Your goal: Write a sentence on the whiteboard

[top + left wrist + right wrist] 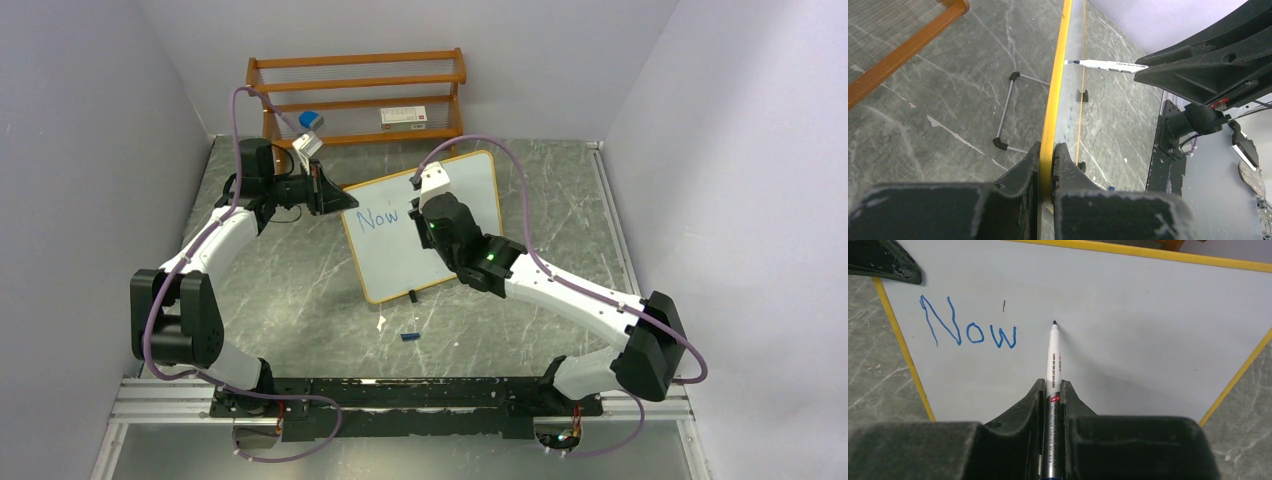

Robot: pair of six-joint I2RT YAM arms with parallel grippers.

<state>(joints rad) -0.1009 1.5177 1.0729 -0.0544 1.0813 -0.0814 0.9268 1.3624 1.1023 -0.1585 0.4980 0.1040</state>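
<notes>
left claw: clamped on the whiteboard frame edge
right claw: gripping a marker, tip at the whiteboard
sentence: blue "Now", ahead-left of right claw

I'd call this a robotics lab cell. Two white-and-black arms, the left arm and the right arm, are bolted to a metal rail at the near edge of a grey marble-look table. Plain pale panels box the table in on three sides. Purple cables loop loose along the arms, and a green light glows on the right one. The only furnishings are a rack and a whiteboard.
</notes>
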